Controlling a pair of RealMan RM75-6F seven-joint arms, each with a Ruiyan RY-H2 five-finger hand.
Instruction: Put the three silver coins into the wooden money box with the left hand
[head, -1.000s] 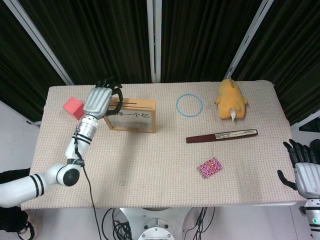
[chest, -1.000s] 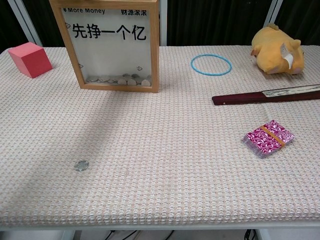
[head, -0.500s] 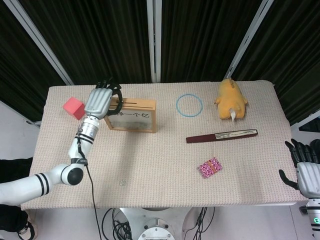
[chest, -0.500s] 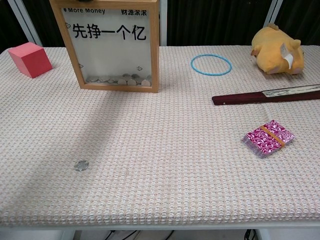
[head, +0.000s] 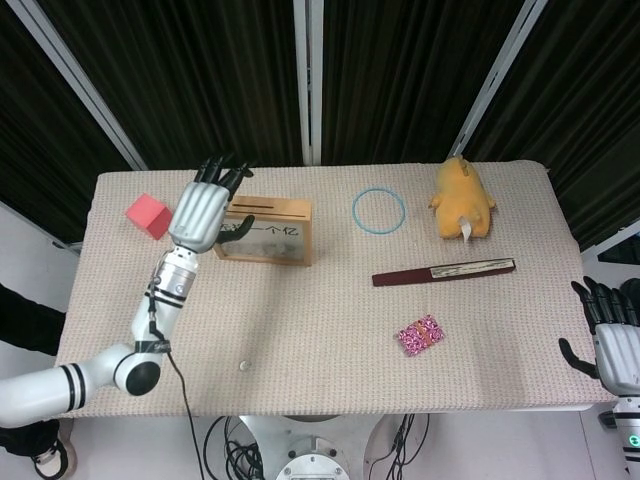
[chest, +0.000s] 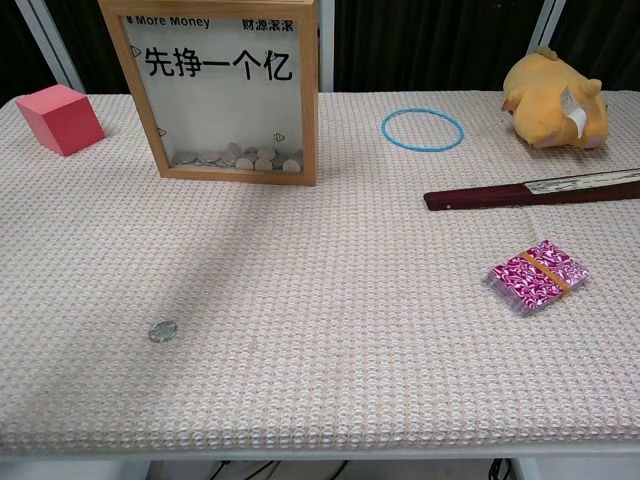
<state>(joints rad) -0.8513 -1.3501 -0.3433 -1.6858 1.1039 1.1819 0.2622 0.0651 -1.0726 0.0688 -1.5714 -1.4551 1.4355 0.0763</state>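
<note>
The wooden money box (head: 268, 231) (chest: 230, 90) stands upright at the back left, with a clear front pane, black characters and several silver coins piled at its bottom. One silver coin (head: 243, 366) (chest: 162, 331) lies alone on the mat near the front left. My left hand (head: 205, 206) hovers over the box's left end with its fingers spread and nothing in them. It shows only in the head view. My right hand (head: 612, 340) hangs open off the table's right edge, low in the head view.
A pink cube (head: 147, 215) (chest: 60, 118) sits left of the box. A blue ring (head: 378, 210) (chest: 422, 130), a yellow plush toy (head: 462, 198) (chest: 554, 98), a closed dark folding fan (head: 443, 271) (chest: 530, 189) and a pink patterned packet (head: 419, 334) (chest: 536, 274) occupy the right half.
My left hand has opened its fingers above the box's top and drawn slightly back. The coin pile inside the box has shifted, with one more coin on it.
</note>
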